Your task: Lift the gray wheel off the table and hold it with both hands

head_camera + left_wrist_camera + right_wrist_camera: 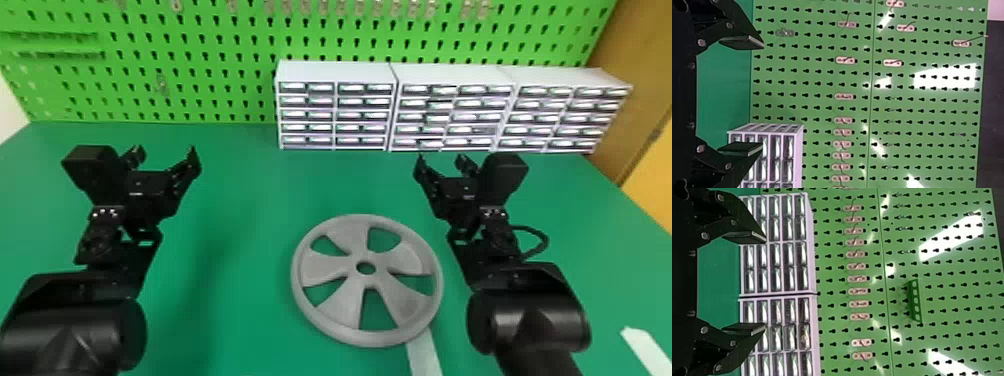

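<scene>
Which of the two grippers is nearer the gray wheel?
The right gripper; a wider stretch of table separates the left gripper from the gray wheel.

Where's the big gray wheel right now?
In the head view, the wheel lies flat on the green table, nearer the robot's right hand than its left, partly over a pale strip.

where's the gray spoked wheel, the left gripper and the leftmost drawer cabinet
Gray spoked wheel (pixel 352 268), head view: hub, left of center hole.
Left gripper (pixel 164 152), head view: midway between fingertips.
Leftmost drawer cabinet (pixel 334 114), head view: front.
</scene>
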